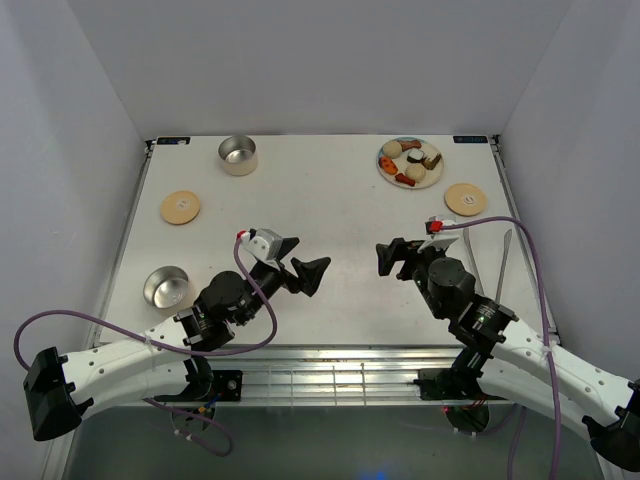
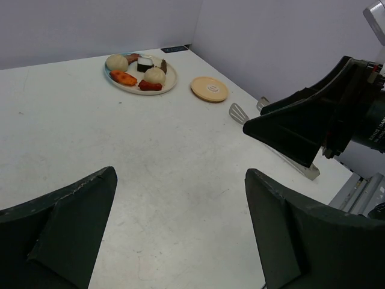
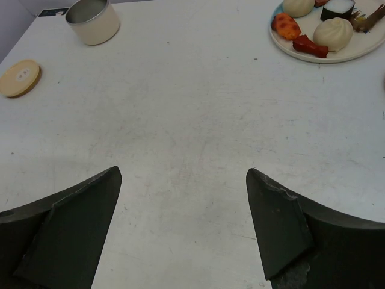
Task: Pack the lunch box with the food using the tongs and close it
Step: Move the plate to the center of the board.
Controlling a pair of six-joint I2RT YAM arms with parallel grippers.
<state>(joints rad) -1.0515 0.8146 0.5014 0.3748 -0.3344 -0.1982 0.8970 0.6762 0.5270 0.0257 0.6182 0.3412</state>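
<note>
Item 1. Left gripper (image 1: 303, 258): jaws spread wide, nothing between them, held above the bare middle of the table (image 1: 340, 210) and facing right.

Item 2. Right gripper (image 1: 390, 255): jaws also wide apart and holding nothing, facing left, opposite the left one with a gap between them.

Item 3. Lunch box, in 4 separate parts, all apart from each other.
- Far tin (image 1: 237, 154): open, upright, at the far edge left of centre.
- Near tin (image 1: 167, 286): open, upright, near the left edge beside the left arm.
- Left lid (image 1: 180, 207): flat on the table, between the 2 tins.
- Right lid (image 1: 465, 199): flat on the table, just beside the plate on its near-right side.

Item 4. Plate (image 1: 430, 180): far right corner, cream with a blue rim.

Item 5. Food (image 1: 410, 158): all on the plate; 2 pale round buns, orange-red pieces, a dark piece with a white top, a brown piece.

Item 6. Tongs (image 1: 501, 262): lying flat along the right edge, running near to far, beside the right arm, flat slotted tips toward the right lid, touched by neither gripper.
</note>
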